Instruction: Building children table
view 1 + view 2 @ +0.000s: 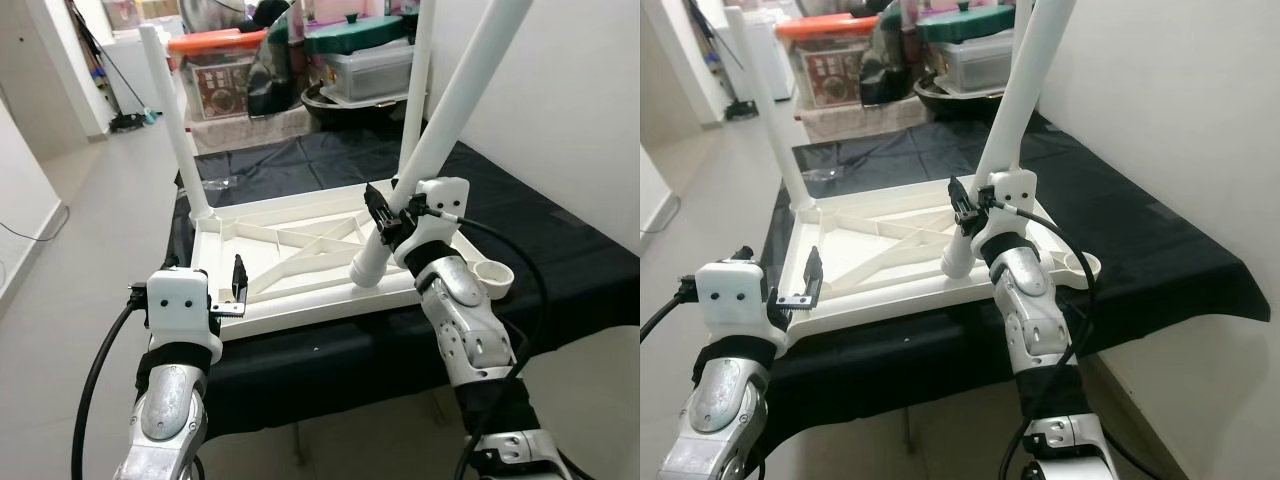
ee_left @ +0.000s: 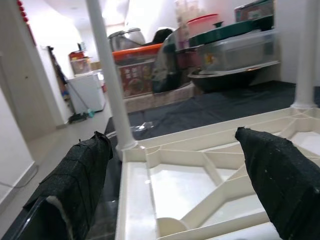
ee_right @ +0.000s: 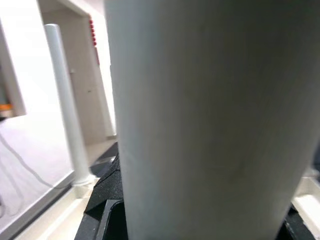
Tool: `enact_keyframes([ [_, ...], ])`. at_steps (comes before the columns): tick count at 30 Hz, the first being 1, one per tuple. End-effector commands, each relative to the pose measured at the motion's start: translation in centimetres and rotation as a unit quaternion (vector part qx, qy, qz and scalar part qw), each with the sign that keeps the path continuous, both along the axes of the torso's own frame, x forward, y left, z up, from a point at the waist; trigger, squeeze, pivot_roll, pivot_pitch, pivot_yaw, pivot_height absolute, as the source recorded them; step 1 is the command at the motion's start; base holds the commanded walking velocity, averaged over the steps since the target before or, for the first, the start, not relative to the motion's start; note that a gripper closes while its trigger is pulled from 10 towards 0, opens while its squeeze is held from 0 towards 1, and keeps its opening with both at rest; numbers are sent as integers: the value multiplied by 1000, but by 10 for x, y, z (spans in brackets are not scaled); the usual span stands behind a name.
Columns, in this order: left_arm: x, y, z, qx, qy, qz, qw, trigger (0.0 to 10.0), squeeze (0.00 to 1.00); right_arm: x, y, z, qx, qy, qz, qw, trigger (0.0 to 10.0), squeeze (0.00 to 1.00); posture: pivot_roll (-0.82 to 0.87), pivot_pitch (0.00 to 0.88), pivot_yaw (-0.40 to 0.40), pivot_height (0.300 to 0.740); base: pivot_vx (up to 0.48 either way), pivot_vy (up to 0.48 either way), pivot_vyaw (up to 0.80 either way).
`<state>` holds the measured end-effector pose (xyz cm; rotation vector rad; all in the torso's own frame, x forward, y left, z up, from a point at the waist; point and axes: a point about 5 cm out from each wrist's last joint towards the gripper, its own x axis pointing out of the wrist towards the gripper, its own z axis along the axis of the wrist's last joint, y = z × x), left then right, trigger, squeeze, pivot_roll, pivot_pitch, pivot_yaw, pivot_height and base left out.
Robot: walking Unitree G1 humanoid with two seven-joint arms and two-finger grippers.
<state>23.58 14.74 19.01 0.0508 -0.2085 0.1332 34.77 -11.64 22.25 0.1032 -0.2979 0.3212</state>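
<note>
Nearest of all, two silver arms are seen reaching forward; the left gripper (image 1: 238, 285) is held just above the near left edge of the upturned tabletop (image 1: 290, 262), its black fingers spread with nothing between them; the right gripper (image 1: 388, 222) is clamped round a white table leg (image 1: 440, 130), which is tilted, its lower end hanging over the tabletop's near right part and not yet seated. The tabletop lies underside up on a black cloth (image 1: 560, 250) spread over a low surface; it is made of cream moulded plastic, rectangular, with a raised rim and crossing stiffening ribs. One fitted leg (image 1: 175, 120) stands upright at the far left corner; another (image 1: 417, 90) rises at the far right. A round socket (image 1: 492, 274) is open at the near right corner; the held leg is judged to belong there. The leg is a smooth hollow-looking tube, probably light and stiff but slippery; a firm grip low on the shaft, near the end being seated, would likely give best control. The ribs appear thin; pressing is better done over the corner sockets. Storage bins (image 1: 230, 60) are stacked at the far wall.
</note>
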Motion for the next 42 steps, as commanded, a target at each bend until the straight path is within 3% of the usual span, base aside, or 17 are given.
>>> enact_keyframes([
  [1,1,4,-4,5,12,13,1000,10000,0,-1,8,2,0,-4,11,1000,10000,0,-98,0,42,740,0,0,0],
  [11,1,6,-5,-1,18,21,1000,10000,0,-1,9,3,2,-4,14,1000,10000,0,-96,0,38,740,0,0,0],
  [25,2,7,-6,-2,26,21,999,10000,0,-1,9,3,3,-3,13,1000,10000,0,-96,0,34,740,0,469,0],
  [42,0,9,-2,9,16,30,999,10000,0,-5,15,0,7,4,23,1000,10000,0,-53,4,29,740,0,0,-39],
])
